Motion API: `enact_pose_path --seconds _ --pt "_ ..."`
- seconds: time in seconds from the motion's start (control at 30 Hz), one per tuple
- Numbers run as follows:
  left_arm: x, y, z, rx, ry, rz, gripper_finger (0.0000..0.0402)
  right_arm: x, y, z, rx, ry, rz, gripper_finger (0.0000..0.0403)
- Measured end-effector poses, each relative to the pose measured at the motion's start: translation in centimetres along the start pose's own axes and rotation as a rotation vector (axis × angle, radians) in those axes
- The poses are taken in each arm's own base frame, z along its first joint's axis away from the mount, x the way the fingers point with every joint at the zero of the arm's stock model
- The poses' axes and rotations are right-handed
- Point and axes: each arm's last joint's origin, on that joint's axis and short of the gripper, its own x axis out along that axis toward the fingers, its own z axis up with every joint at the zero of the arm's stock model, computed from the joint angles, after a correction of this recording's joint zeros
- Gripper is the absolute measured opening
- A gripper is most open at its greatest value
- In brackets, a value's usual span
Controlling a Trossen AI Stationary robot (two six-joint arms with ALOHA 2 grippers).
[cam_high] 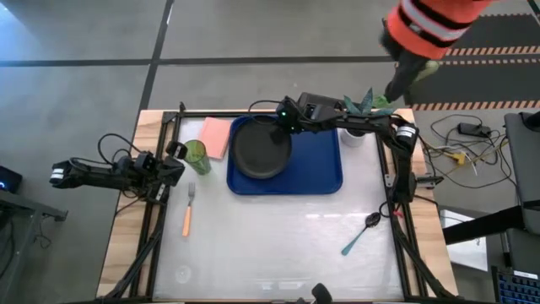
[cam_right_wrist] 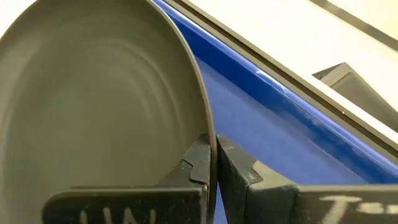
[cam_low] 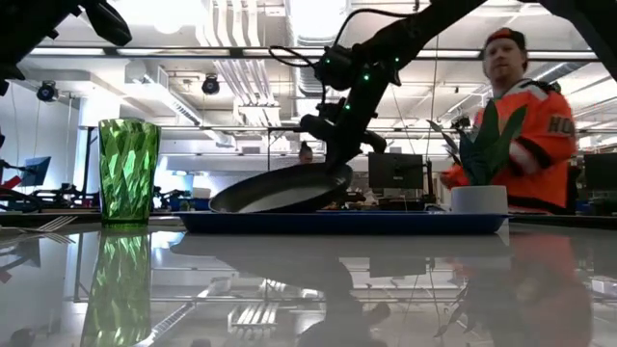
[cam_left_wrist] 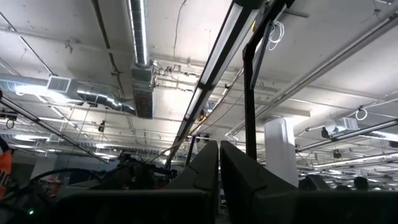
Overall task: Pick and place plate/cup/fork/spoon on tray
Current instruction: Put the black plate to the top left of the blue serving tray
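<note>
The black plate (cam_high: pixel 261 148) is over the left half of the blue tray (cam_high: pixel 321 173), tilted in the low view (cam_low: pixel 280 190). My right gripper (cam_high: pixel 283 127) is shut on its far rim. My left gripper (cam_high: pixel 173 165) is shut and empty at the table's left edge, pointing up at the ceiling in its wrist view (cam_left_wrist: pixel 219 165). The green cup (cam_high: pixel 196 154) stands upright left of the tray. The orange-handled fork (cam_high: pixel 188 211) lies flat near the cup. The teal-handled spoon (cam_high: pixel 361 232) lies flat at the right. My right gripper pinches the plate's raised rim (cam_right_wrist: pixel 208 124) between its two fingers, one on the plate's upper face and one on its underside. The fingers come from the far right, slanting down. The held side is raised (cam_low: pixel 337 173); the opposite edge (cam_low: pixel 217 204) is low at the tray.
A pink rectangle (cam_high: pixel 215 138) lies between the cup and the tray. A white pot with a spiky plant (cam_high: pixel 359 122) stands at the tray's far right corner. A person in orange (cam_high: pixel 430 34) stands beyond the far right corner. Black frame rails run along the table's edges.
</note>
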Motion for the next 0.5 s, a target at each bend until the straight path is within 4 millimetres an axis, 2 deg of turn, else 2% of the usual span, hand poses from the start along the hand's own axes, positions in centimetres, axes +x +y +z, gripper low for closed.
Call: enact_pose_path --seconds 0.33,0.5 --pt "0.0 0.0 0.0 0.001 -0.004 -0.001 0.0000 2.0 -0.6 -0.3 0.010 0.003 -0.032 0.0009" --pt "0.0 0.0 0.1 0.001 -0.010 -0.002 0.0000 3.8 -0.7 -0.8 0.012 0.020 -0.052 0.0035"
